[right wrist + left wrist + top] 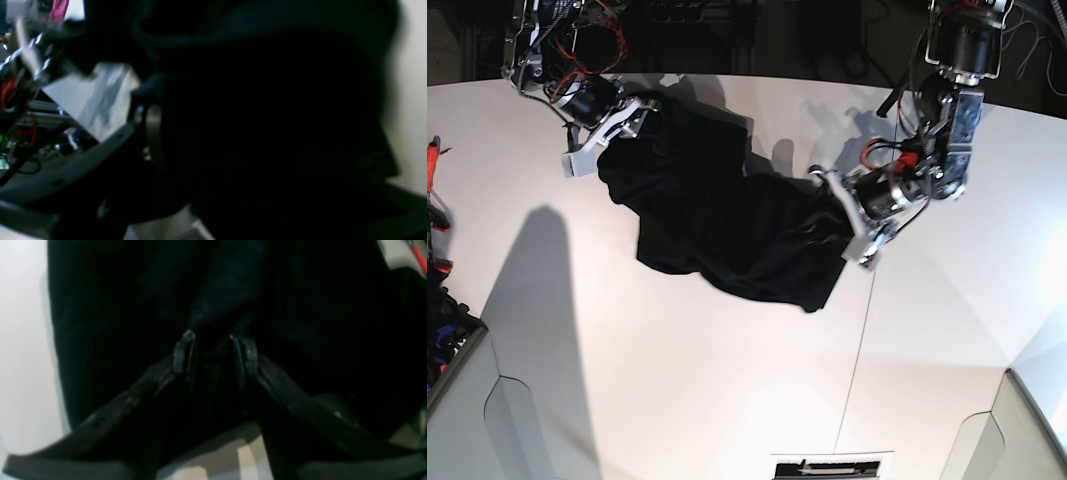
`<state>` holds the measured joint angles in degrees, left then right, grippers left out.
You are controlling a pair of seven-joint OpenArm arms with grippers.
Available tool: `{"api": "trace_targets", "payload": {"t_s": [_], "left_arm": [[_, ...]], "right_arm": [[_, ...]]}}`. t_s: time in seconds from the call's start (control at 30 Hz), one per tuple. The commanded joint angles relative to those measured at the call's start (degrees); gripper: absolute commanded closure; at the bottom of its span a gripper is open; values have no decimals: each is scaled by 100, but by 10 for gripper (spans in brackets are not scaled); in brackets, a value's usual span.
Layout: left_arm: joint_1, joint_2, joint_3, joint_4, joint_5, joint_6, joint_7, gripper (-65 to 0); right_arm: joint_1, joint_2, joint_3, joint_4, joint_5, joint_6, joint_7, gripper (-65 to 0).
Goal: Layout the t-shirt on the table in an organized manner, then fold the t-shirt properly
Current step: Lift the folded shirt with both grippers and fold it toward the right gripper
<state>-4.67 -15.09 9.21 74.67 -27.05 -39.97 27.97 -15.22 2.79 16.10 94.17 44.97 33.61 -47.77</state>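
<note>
T-shirt [727, 230]: black, bunched, slung above the tabletop [677, 400] between both arms; print not visible.
Left end effector [213, 350]: fingers part-spread, pinching a thick fold of the shirt.
Right end effector [617, 125]: pressed together on the shirt's other end.
Risk: thick fold may slip from the left grip; the bunched cloth could land creased, not flat.
Containers: none seen; tabletop bears only shadows below the shirt.

The t-shirt [727, 225] was plain black across the centre of the frame, with no print showing. The table [677, 400] was white, crossed by a thin dark seam line [852, 370] at lower right. Red wiring [577, 45] showed at upper left.
</note>
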Motion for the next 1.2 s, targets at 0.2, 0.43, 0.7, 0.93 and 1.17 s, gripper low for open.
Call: {"api": "trace_targets", "payload": {"t_s": [0.2,0.43,0.7,0.93,1.17], "left_arm": [[-1058,616,990,-1086,546,28,-164,-215],[-1325,710,1167,-55,-55,-3,426,-215],[-1300,236,1167,1143,-933,-3,988,-215],[-968,240,1167,1143,-988,-3,852,-215],[-1012,590,1167,846,-72,31,153,-215]], "right_arm": [[-452,-468,-450,608,59,28,17,-6],[-450,-468,-632,1740,-57,26,-11,-6],[-420,-356,-632,2498,-509,4,13,-6],[-57,-341,-334,2603,-1012,7,302,-11],[737,35,205,1985,-2103,-83,837,-8]]}}
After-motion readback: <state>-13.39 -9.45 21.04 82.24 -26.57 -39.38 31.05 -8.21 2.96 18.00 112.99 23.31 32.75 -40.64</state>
